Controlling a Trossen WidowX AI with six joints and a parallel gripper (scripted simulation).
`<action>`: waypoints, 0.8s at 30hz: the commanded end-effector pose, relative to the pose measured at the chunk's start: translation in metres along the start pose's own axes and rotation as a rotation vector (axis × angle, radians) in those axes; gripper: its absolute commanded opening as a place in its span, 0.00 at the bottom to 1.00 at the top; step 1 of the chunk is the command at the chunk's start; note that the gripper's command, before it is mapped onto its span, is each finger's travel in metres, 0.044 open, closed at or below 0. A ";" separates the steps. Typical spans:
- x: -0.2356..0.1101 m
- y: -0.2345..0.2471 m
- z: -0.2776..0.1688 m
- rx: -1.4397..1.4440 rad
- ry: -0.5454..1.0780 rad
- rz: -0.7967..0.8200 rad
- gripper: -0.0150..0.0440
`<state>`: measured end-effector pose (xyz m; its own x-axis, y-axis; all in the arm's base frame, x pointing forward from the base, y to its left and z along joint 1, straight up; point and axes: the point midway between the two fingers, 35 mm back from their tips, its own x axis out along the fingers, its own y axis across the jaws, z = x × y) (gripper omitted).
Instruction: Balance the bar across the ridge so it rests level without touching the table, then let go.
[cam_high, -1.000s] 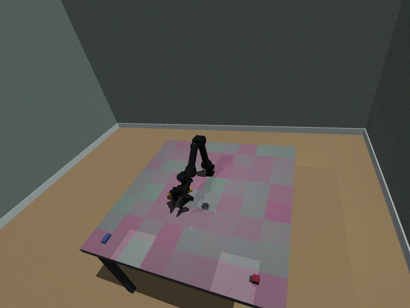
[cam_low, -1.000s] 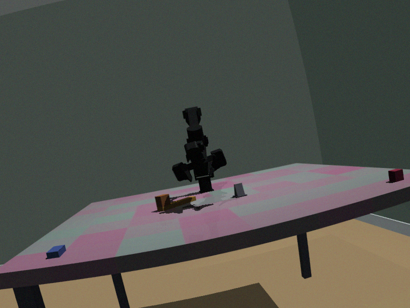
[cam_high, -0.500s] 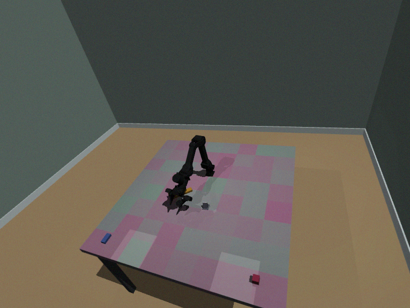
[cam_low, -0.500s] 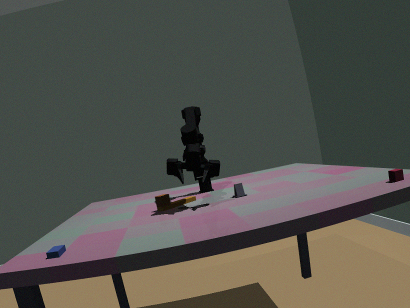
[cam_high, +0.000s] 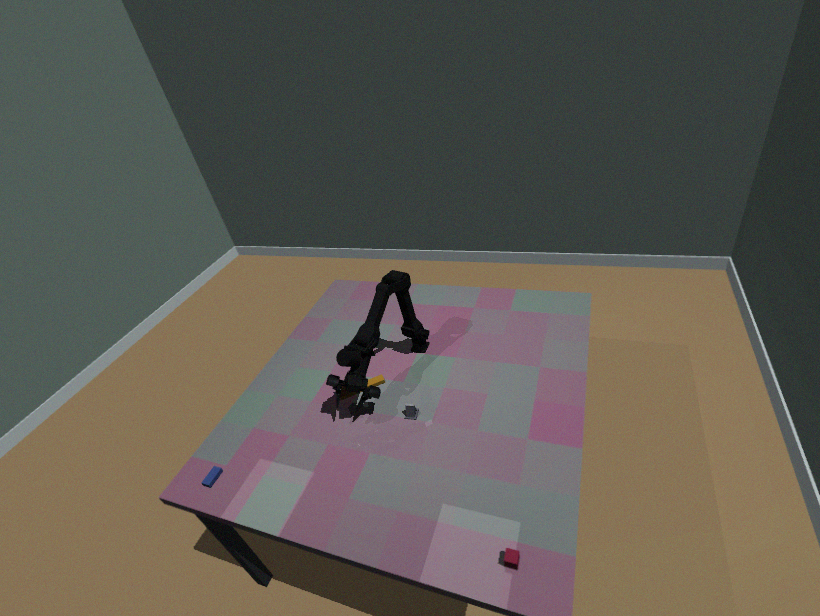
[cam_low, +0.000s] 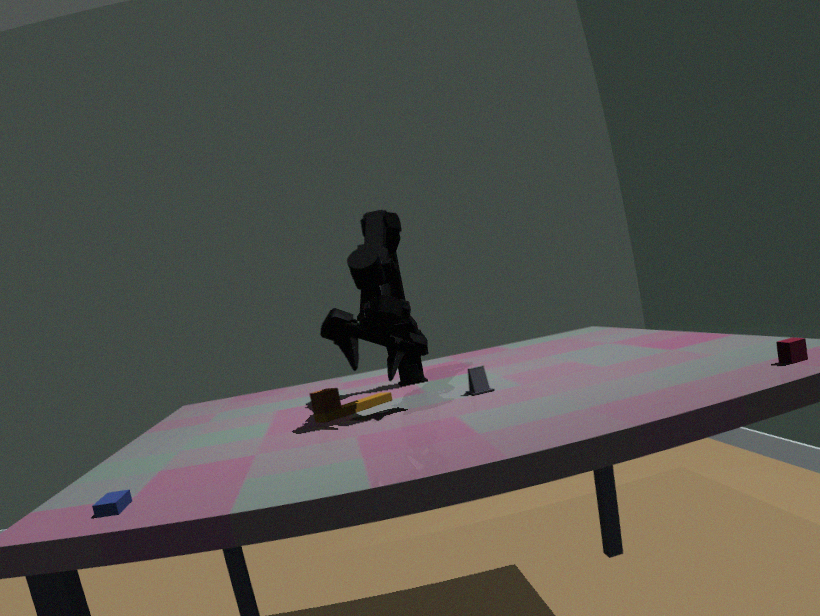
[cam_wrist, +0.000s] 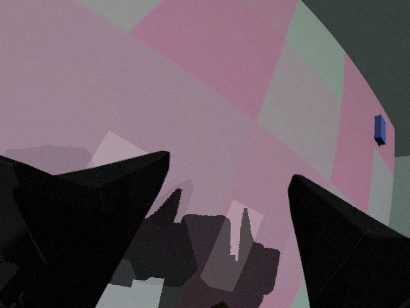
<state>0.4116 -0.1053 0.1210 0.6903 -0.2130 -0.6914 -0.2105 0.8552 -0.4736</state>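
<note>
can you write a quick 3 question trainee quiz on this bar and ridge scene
1. True or false: the gripper is shut on the bar.
2. What does the bar rest on? A) the grey ridge B) the table C) the red block
3. Fill in: the small block near the table's far corner from the red one is ____.

Key:
1. False; it hangs open above the bar, holding nothing.
2. B; it lies flat, apart from the ridge.
3. Blue.
</note>
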 end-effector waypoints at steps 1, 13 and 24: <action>-0.003 -0.004 -0.005 -0.105 0.032 0.021 0.79; -0.012 -0.012 -0.025 -0.430 0.128 0.116 0.79; -0.026 -0.017 -0.044 -0.721 0.184 0.237 0.79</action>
<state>0.3716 -0.1322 0.1200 0.4789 -0.1996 -0.8549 -0.7315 0.4477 -0.5143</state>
